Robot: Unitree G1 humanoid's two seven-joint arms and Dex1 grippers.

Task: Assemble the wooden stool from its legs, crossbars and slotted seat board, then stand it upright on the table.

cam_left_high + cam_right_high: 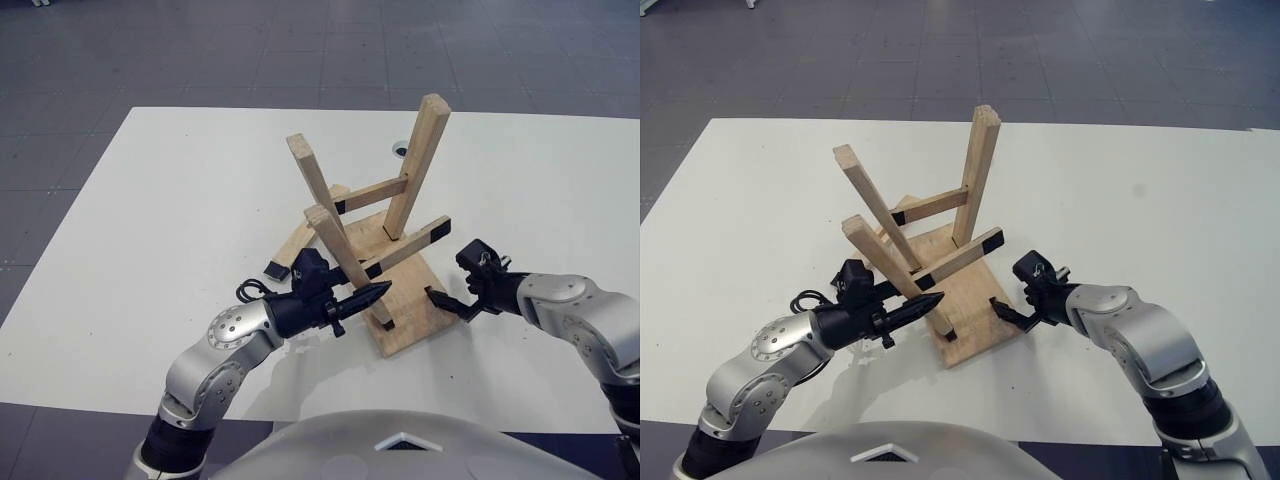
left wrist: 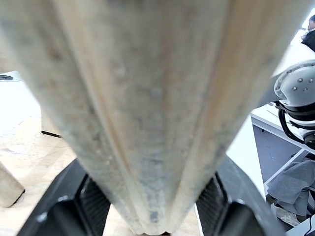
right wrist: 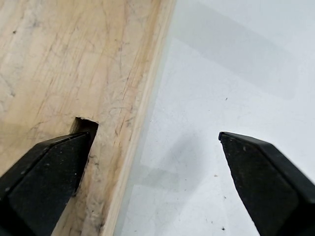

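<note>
Stool (image 1: 400,200) upside down on the table (image 1: 150,200), three legs up.
My left gripper (image 1: 372,293) is clamped low on the nearest leg (image 1: 335,245). My right gripper (image 3: 155,135) is spread wide, one finger over the seat (image 1: 410,322) at an empty slot (image 3: 86,123), the other over bare table. A loose leg (image 1: 298,240) lies behind.

This looks like a lab or test hall; a plain white tabletop (image 1: 150,250) stands alone on a wide floor (image 1: 200,50) of grey square tiles; off to one side is a white bench (image 2: 263,118), with grey cloth (image 2: 293,179) bundled beneath it.
</note>
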